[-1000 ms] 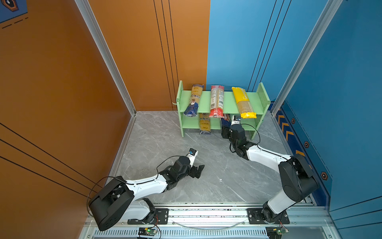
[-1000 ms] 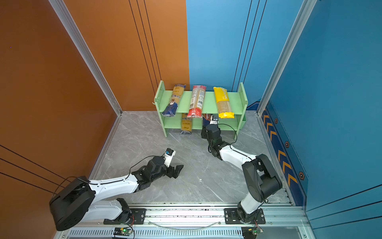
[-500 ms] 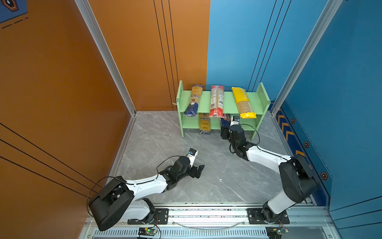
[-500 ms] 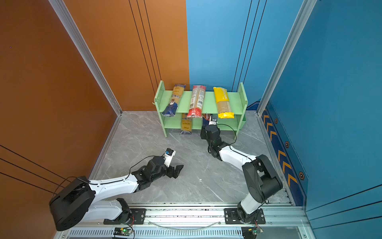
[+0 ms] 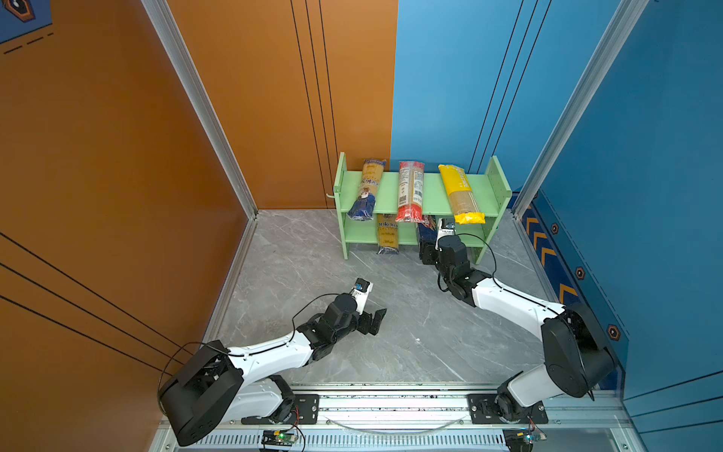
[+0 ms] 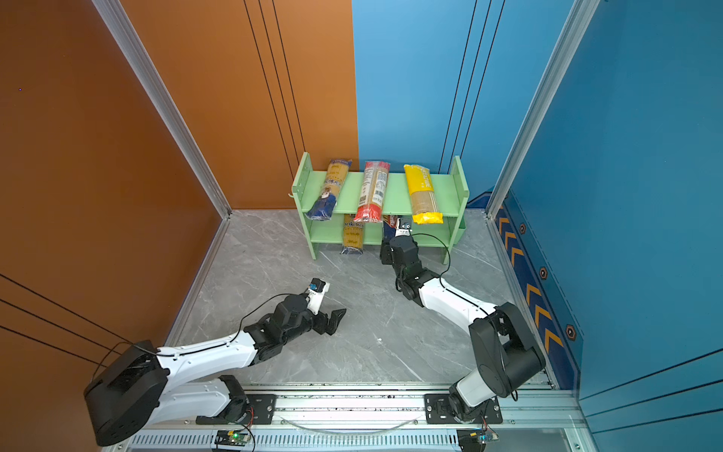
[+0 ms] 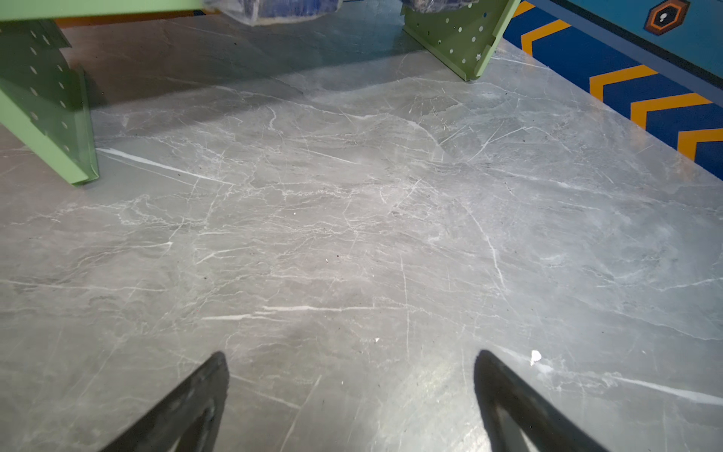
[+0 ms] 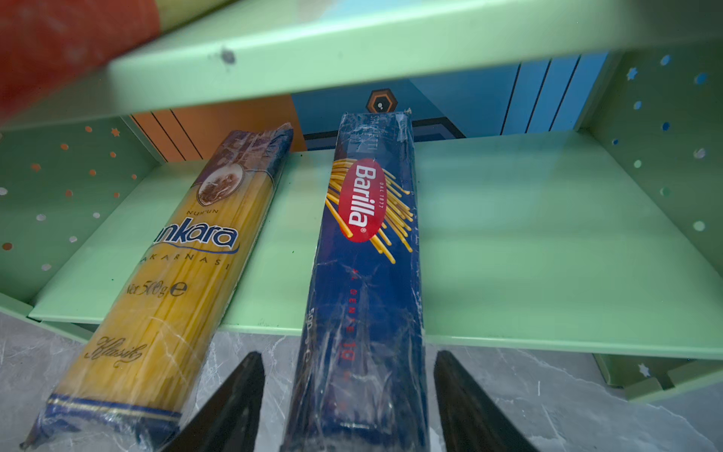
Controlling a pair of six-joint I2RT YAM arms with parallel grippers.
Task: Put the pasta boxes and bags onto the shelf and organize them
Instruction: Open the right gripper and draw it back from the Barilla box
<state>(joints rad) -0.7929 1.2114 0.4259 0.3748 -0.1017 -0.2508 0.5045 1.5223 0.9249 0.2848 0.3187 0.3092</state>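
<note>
Top view: left claw (image 5: 376, 321) is hanging spread wide over bare table (image 5: 313, 254), with the shelf (image 5: 432, 195) well ahead of it. Right claw (image 5: 428, 250) is sitting at the shelf's lower tier, Barilla pack (image 5: 426, 231) directly in front.

Left wrist: left claw (image 7: 351, 356) is gaping, only table showing between the tips.

Right wrist: right claw (image 8: 347, 354) is straddling the Barilla pack's (image 8: 364, 254) near end with a thin gap each side, not gripping. The pack is lying on the lower tier, overhanging toward the claw. The ankara bag (image 8: 187, 274) is lying just beside it, on the left-arm side.
</note>
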